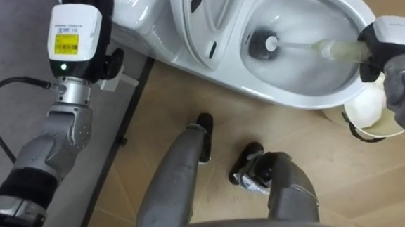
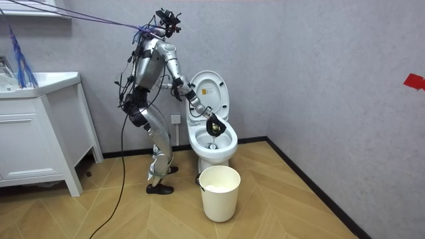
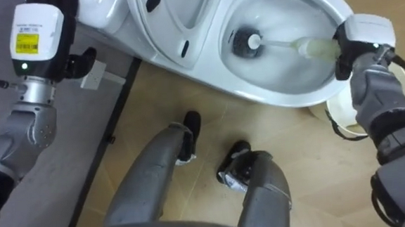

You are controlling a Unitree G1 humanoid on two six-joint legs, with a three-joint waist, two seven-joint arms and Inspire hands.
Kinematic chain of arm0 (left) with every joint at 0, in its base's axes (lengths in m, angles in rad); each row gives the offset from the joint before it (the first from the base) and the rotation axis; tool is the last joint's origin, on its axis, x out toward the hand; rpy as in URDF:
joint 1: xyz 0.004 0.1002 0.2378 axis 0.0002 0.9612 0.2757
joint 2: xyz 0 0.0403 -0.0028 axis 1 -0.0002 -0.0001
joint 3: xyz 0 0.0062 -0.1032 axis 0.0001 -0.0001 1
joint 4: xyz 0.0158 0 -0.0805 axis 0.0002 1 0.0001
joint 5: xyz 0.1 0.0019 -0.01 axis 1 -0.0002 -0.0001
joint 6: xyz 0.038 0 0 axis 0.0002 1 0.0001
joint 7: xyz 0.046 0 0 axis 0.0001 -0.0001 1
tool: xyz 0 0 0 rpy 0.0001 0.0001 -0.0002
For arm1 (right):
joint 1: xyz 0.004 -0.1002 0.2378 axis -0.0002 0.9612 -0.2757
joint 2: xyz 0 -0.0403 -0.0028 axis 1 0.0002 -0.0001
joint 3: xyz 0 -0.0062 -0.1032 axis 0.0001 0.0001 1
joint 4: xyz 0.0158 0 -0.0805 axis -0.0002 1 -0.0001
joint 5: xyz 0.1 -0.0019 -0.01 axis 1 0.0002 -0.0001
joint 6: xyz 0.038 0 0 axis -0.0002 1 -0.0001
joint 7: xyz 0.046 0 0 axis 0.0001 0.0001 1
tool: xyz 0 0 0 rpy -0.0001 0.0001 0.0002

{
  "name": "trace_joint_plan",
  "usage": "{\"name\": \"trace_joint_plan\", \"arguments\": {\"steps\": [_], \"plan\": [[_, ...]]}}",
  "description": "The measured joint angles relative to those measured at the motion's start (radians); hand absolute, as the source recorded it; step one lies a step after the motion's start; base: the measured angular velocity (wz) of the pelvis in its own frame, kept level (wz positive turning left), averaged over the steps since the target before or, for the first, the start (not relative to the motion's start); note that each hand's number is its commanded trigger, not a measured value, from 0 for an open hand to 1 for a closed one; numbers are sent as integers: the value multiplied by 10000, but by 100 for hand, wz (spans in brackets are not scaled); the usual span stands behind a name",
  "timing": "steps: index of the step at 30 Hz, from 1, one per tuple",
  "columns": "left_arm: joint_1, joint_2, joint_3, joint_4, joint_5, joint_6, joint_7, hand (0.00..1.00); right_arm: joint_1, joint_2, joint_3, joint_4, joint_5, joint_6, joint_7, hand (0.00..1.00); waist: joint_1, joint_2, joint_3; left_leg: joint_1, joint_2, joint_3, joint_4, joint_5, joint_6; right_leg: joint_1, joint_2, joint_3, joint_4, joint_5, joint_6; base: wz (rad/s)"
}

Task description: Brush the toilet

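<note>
Scrubbing the bowl bottom, brush head down at the drain.
Left eye: right robot hand (image 1: 370, 57) clamped on the toilet brush (image 1: 322, 48) handle end, likely to stay clear of the toilet (image 1: 307, 100) water; left robot hand (image 1: 108, 63) aside, grip can't tell. Room: bucket (image 2: 219, 192) near its feet. Right eye: same hold.

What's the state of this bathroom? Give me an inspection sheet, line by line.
Surface: wooden floor; the robot stands on it, leaning over the toilet.
Job's things: toilet, lid up; toilet brush, head down in the bowl.
Clutter: white bin on the floor beside the toilet.
Hands: right hand shut on the toilet brush handle; left hand raised beside the toilet's back part.
Cables: nothing seen but the robot's own.
Surroundings: grey wall; white cabinet at the room view's left.
</note>
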State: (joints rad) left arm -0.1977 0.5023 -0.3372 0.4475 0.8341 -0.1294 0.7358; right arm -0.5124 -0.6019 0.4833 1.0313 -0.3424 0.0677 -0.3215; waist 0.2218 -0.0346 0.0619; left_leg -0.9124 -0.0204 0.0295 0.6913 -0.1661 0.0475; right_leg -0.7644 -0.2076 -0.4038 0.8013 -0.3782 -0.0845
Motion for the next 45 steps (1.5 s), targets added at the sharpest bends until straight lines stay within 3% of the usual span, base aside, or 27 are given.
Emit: {"name": "trace_joint_plan", "arguments": {"steps": [7,13,17,23,29,33,35,38,40,45], "plan": [[295,-11,3,-75,-193,584,207,0,-72,68,-497,200,2192,-8,-916,100,-490,-3,4,55,-38,110,195,5,15,-22,-133,75,246,-75,20,0],[388,-157,2,-49,-175,1059,221,0,-72,118,-573,202,2347,-8,-1294,100,-640,2,2,182,-70,164,110,22,45,21,-184,159,357,-95,26,0],[424,-270,2,-55,-143,1161,214,0,-73,166,-790,150,2086,0,-1343,100,-632,5,0,201,-68,178,110,19,50,42,-179,169,359,-88,34,0],[544,-310,2,35,-142,1315,149,0,192,224,-729,-527,562,143,-1363,100,-585,34,-14,405,-13,274,-17,14,55,130,-155,265,289,-80,22,-5],[639,-304,-21,177,-159,1345,-207,0,541,393,-183,-808,-1786,223,-1160,100,-359,310,-18,763,112,220,-49,-28,-19,608,53,159,-51,-39,-30,-2],[623,-275,-25,159,-158,1335,-453,0,818,391,156,-1155,-2741,661,-727,100,-171,521,-56,789,133,217,-63,-47,-41,643,89,152,-98,-39,-31,0],[638,-273,-27,164,-205,1317,-506,0,821,353,266,-1288,-2866,707,-565,100,-169,597,-103,791,140,205,-112,-45,-48,665,164,153,-184,-7,-29,-2],[646,-278,-32,116,-397,1285,-513,0,883,311,433,-1894,-3383,884,-284,100,-171,662,-108,758,192,186,-182,-42,-81,701,260,64,-326,36,-88,-3],[641,-309,-30,88,-508,1260,-511,0,1096,257,436,-2475,-3819,1081,-164,100,-159,856,-109,730,310,31,-147,-69,-132,874,435,-130,-589,102,-127,6],[854,-302,-9,16,-602,1260,-413,0,1940,182,422,-4126,-4534,1635,179,100,-109,891,-135,780,432,16,-387,-20,-240,946,662,-134,-1003,248,-181,-4]]}}
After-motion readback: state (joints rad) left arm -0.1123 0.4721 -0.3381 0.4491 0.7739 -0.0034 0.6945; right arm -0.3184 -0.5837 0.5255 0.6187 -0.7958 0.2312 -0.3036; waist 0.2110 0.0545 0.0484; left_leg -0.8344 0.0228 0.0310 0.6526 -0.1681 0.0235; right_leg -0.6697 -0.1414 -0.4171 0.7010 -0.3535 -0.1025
